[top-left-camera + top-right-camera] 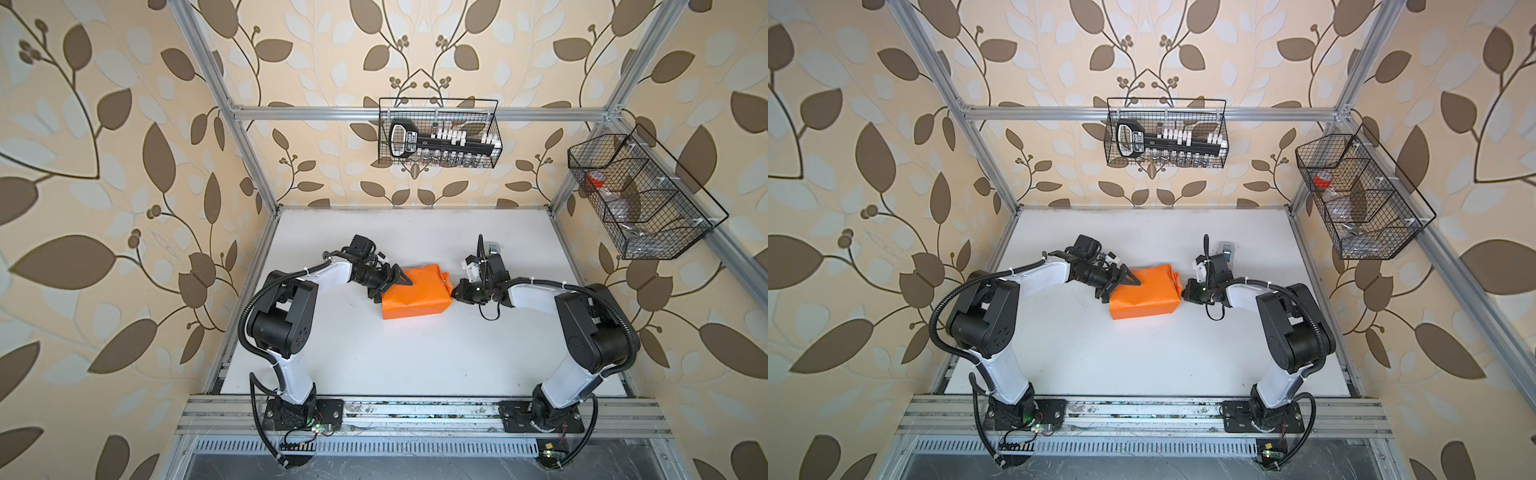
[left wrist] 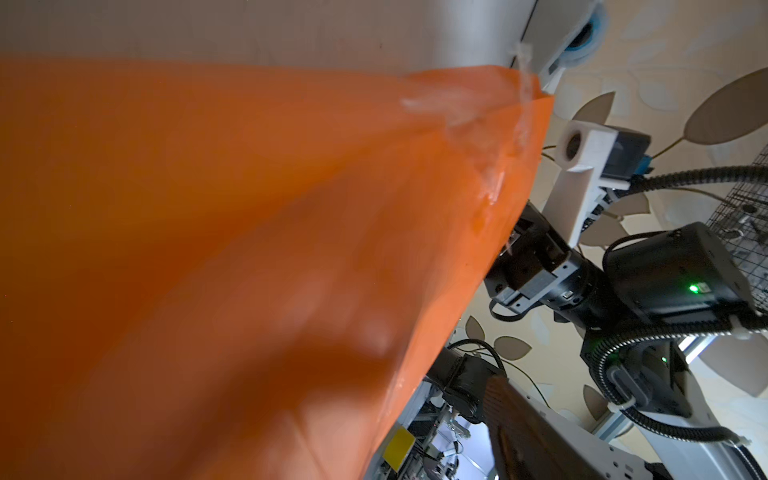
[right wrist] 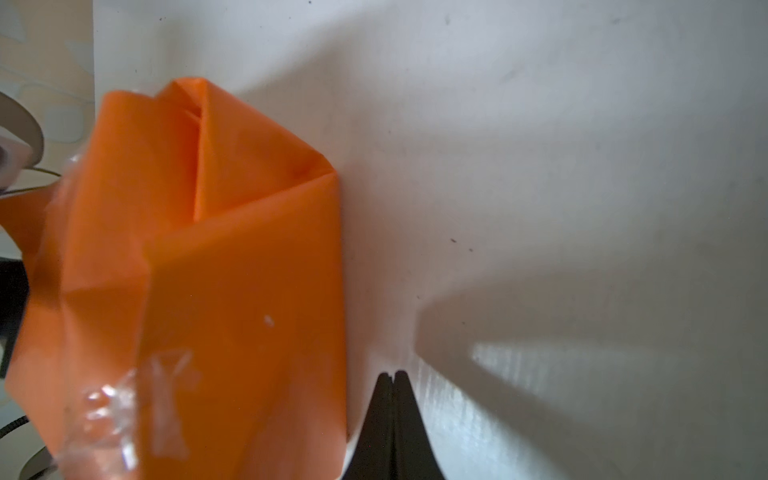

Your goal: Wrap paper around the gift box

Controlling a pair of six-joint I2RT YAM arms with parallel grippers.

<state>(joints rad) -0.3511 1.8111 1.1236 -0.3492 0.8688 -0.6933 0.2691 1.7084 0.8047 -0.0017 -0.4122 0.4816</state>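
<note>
The table (image 1: 415, 365) lies bare along the bottom of both top views. At mid-frame sits the paper (image 1: 415, 293), formed into a closed orange parcel with its long side running across the frame. The gift box is inside and wholly covered: no black shows in any view. I judge the main wrap done and the task to be at its late stage of sealing the ends.

The near long face is smooth, with a few shallow creases. At the parcel's left end the left gripper (image 1: 392, 289) has its jaws spread, one over the top and one at the end face. That end's folds are hidden beneath it.

At the right end the right gripper (image 3: 392, 411) is clenched on nothing, its tips just beside the paper. There the flaps are folded in, and crumpled clear tape (image 3: 162, 399) lies over them. The far right corner of the parcel stands up in a loose peak and probably wants pressing flat.

Beyond the right arm, higher in the frame, stands a small tape dispenser (image 1: 493, 248).
</note>
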